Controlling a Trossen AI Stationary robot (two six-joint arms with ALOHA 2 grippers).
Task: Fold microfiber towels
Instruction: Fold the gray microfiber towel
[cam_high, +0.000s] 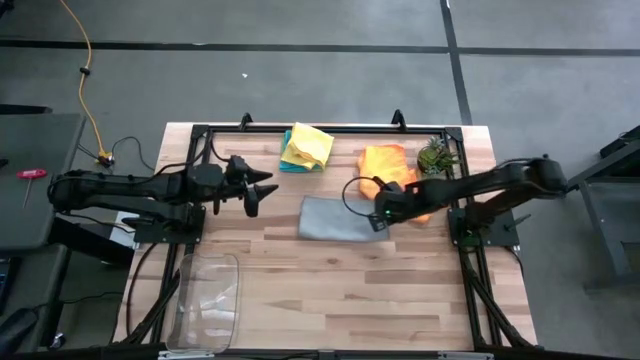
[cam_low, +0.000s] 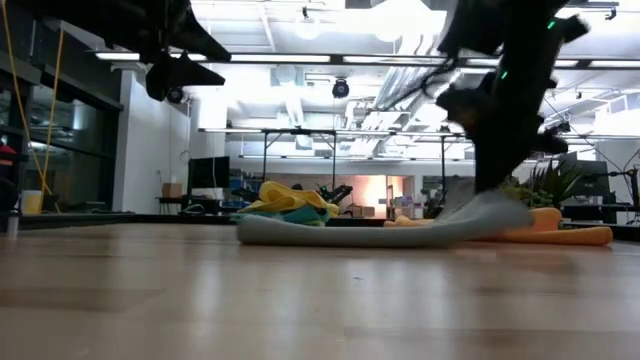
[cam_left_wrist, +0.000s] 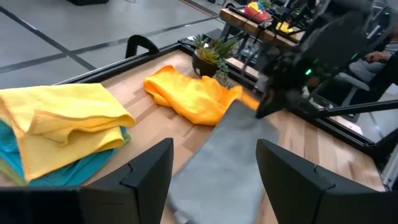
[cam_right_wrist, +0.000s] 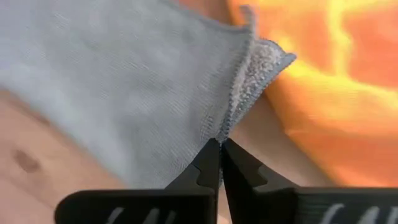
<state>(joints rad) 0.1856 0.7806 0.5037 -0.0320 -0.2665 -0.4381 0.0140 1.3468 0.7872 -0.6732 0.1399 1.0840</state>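
The grey towel (cam_high: 335, 218) lies flat on the table's middle; its right end is raised in the low view (cam_low: 490, 212). My right gripper (cam_high: 381, 222) is shut on it at its right near corner. The orange towel (cam_high: 385, 163) lies crumpled behind it, near the far edge. The yellow towel (cam_high: 308, 143) lies folded on the teal one (cam_high: 290, 163) at the far edge. My left gripper (cam_high: 253, 190) is open, raised above the table left of the grey towel. A strip of lime green towel shows under the teal one. My right gripper pinches the grey towel's hemmed edge at a corner (cam_right_wrist: 229, 122) between its two fingertips. The fingers slant down from the table's right side. The corner is lifted a little off the table (cam_low: 500, 208); the rest of the towel lies flat on the wood.
A clear plastic tray (cam_high: 208, 295) lies at the near left. A small spiky green plant (cam_high: 437, 156) stands at the far right, beside the orange towel. A black frame (cam_high: 330, 128) runs along the table's far edge and sides.
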